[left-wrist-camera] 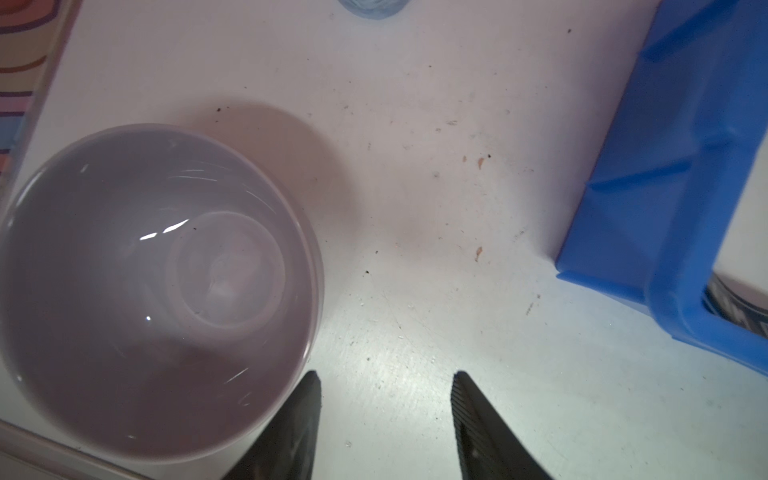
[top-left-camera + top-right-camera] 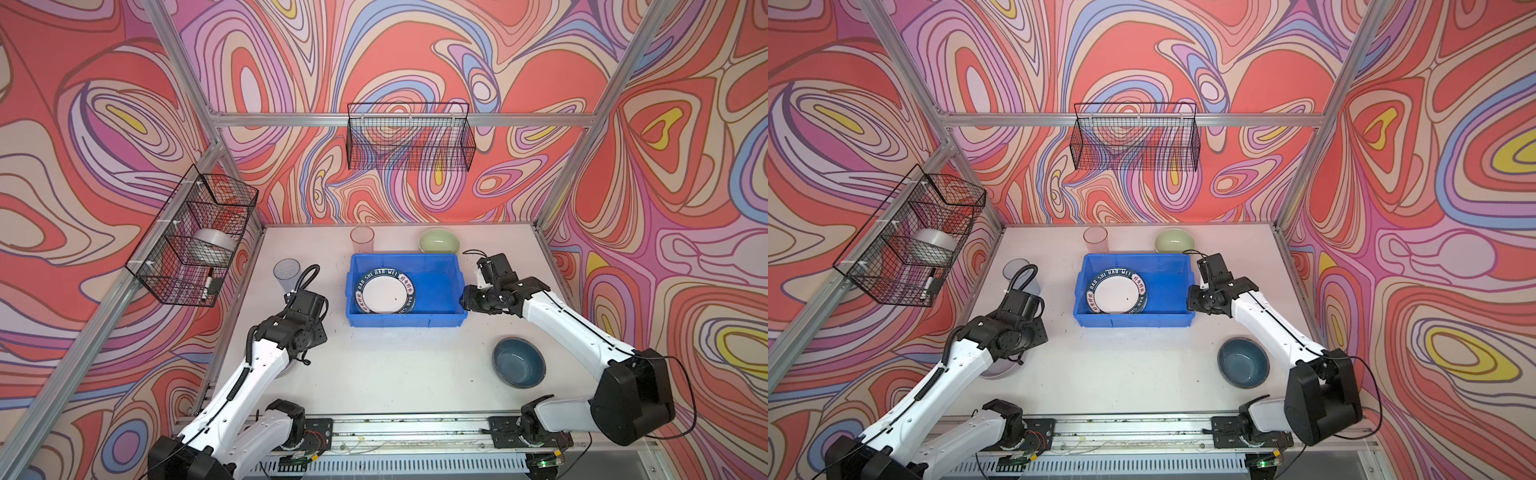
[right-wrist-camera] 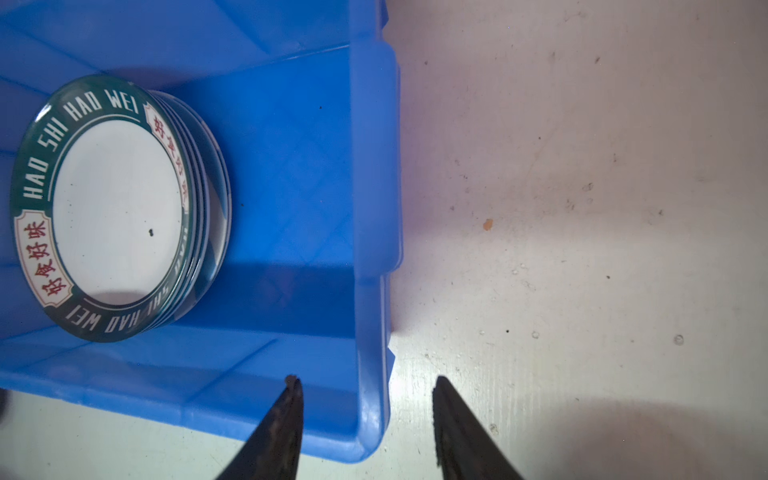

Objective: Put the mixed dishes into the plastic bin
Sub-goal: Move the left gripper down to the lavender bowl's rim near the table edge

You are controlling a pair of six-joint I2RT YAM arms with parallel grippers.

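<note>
Bench, one moment.

- Blue bin [image 2: 437, 286] at table centre. Inside, at its left end, the lettered plate [image 3: 116, 208] lies on top of several other plates [image 3: 214, 187], of which only the edges show.
- Rim text, white capitals on dark green: "HAO SHI HAO WEI", printed twice. Cream panels between carry red Chinese characters.
- Right gripper [image 3: 365, 390]: jaws moderately apart, astride the bin's right end wall, one finger inside, one over bare table. There is a gap on each side and nothing is clamped.
- Left gripper [image 1: 386, 395]: jaws moderately apart and empty, over bare table just beside the grey bowl [image 1: 153, 291] (the arm hides most of it from above).
- Outside the bin: pink tumbler [image 2: 362, 240] and pale green bowl [image 2: 439, 241] behind it, blue tumbler [image 2: 286, 274] to its left, dark blue bowl [image 2: 518, 362] front right.
- Left wire basket [image 2: 166, 286] holds a tape roll [image 2: 214, 245]. I can read no label on it.
</note>
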